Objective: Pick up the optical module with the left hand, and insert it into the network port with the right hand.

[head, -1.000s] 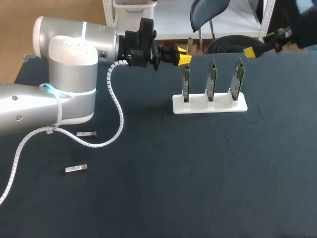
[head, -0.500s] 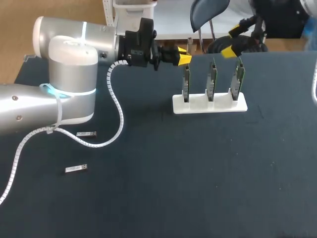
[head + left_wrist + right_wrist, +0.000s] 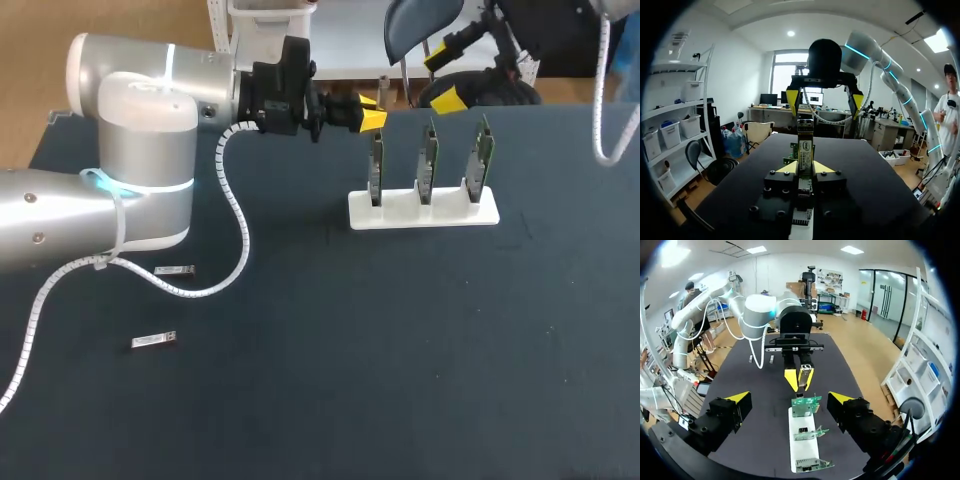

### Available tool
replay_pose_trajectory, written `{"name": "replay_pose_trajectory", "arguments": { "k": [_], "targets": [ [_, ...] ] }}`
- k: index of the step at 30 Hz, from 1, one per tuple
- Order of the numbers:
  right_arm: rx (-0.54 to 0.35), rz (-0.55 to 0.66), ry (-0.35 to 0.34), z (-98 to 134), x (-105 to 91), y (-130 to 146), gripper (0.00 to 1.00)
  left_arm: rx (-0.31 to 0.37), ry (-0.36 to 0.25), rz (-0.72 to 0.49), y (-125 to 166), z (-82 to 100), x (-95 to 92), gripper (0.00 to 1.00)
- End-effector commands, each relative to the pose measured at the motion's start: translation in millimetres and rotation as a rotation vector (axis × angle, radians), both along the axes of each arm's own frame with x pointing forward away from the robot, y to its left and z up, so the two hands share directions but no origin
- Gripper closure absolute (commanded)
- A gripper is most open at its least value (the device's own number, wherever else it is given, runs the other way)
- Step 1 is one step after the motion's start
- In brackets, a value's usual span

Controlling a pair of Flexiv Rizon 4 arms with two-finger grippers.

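The dark tabletop is crossed from the left by the left arm, whose wrist is held level above the far part of the surface. The right arm is brought in from the far right and is raised above the far edge. A white stand is set on the far half of the tabletop, and three green network cards are held upright in it in a row. The network port on each is too small to be made out.

The left jaws are closed on the optical module, which is gripped from two sides and carried in the air just beside the card at the stand's left end. The right jaws are spread wide and hold nothing; they are hung above and beyond the stand, apart from the module. Two spare modules are seen lying flat near the left arm, well apart from the stand.

A handover is judged to be next. The module could be dropped if the left jaws were opened before a firm grip was taken. It could be tilted by an off-centre pinch, so that it would jam at the port or the stand would be pushed over. The nearest card could also be struck.
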State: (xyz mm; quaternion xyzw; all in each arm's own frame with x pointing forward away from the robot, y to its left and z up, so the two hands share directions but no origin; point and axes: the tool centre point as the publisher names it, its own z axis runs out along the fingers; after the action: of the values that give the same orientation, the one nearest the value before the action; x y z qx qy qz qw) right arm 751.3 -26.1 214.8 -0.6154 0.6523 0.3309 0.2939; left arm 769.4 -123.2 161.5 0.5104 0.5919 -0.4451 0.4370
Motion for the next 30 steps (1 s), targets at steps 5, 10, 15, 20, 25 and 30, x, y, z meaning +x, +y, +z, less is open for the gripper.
{"name": "replay_pose_trajectory", "arguments": {
  "k": [5,10,15,20,25,30],
  "targets": [
    [0.054,0.232,0.219,-8.7,9.8,10.5,0.00,0.002,0.002,-0.005,-0.4,0.0,2.3,1.00],
    [0.079,0.181,0.197,-8.6,9.3,17.6,0.00,0.002,0.002,-0.005,-0.4,0.0,2.3,1.00],
    [0.097,0.128,0.170,-7.9,10.2,22.7,0.00,0.002,0.002,-0.005,-0.4,0.0,2.3,1.00],
    [0.109,0.068,0.142,-7.7,12.1,27.3,0.00,0.002,0.002,-0.005,-0.4,0.0,2.3,1.00],
    [0.114,0.050,0.132,-8.9,11.6,32.9,0.00,0.002,0.002,-0.005,-0.4,0.0,2.3,1.00],
    [0.110,0.059,0.134,-11.1,9.7,39.5,0.00,0.002,0.002,-0.005,-0.4,0.0,2.3,1.00]
  ]
}}
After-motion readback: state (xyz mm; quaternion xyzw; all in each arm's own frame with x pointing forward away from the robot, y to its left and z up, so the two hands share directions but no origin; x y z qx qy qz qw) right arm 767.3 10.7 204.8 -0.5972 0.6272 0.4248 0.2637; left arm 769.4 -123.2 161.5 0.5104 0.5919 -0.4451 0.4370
